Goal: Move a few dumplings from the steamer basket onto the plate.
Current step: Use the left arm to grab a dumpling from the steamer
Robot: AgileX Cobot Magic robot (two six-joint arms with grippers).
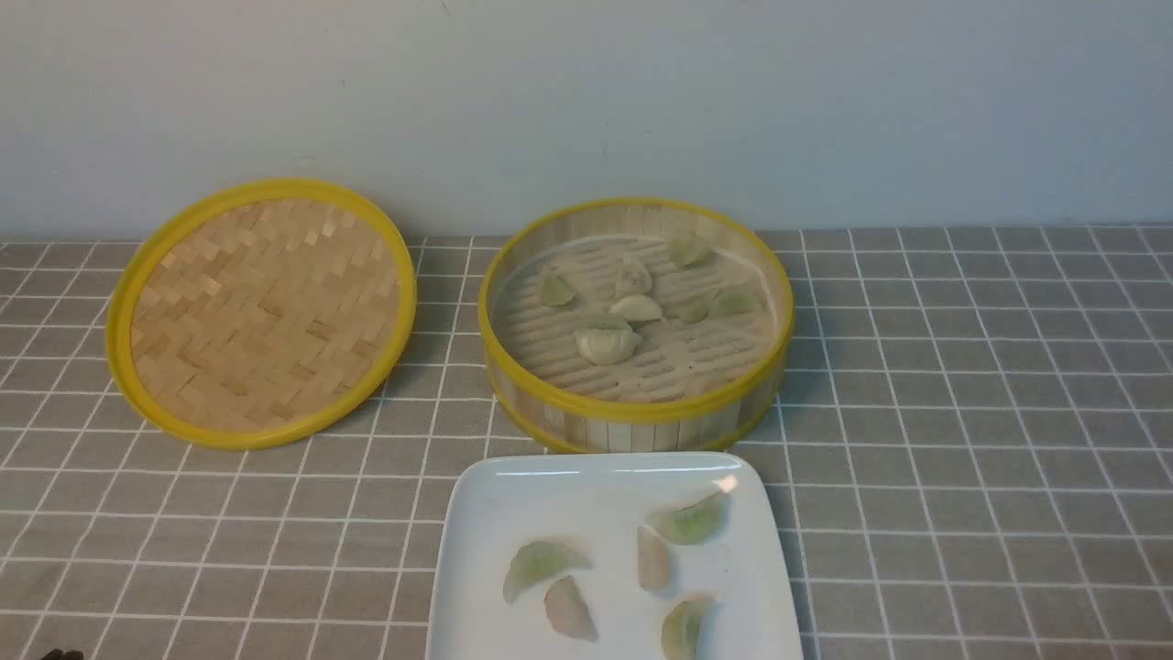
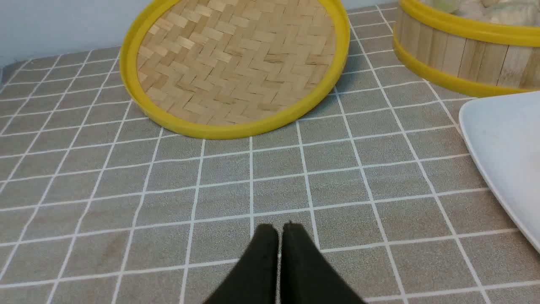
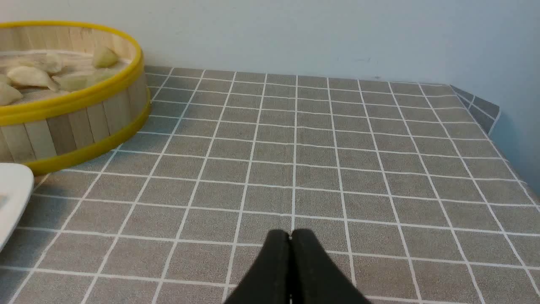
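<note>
The steamer basket [image 1: 632,414] stands at the back centre with several dumplings [image 1: 608,345] on its slatted floor. Just in front of it lies the white plate [image 1: 513,500], and several dumplings [image 1: 689,522] rest on it. My left gripper [image 2: 279,229] is shut and empty, low over the tablecloth, with the plate's edge [image 2: 498,139] and the basket wall [image 2: 455,55] off to one side. My right gripper [image 3: 290,234] is also shut and empty, over bare cloth away from the basket [image 3: 80,126]. Neither gripper's fingertips show in the front view.
The flat woven yellow-rimmed lid [image 1: 261,312] leans at the back left, also in the left wrist view, lid [image 2: 236,63]. A pale wall runs behind the table. The tablecloth's far corner [image 3: 476,105] ends near the wall.
</note>
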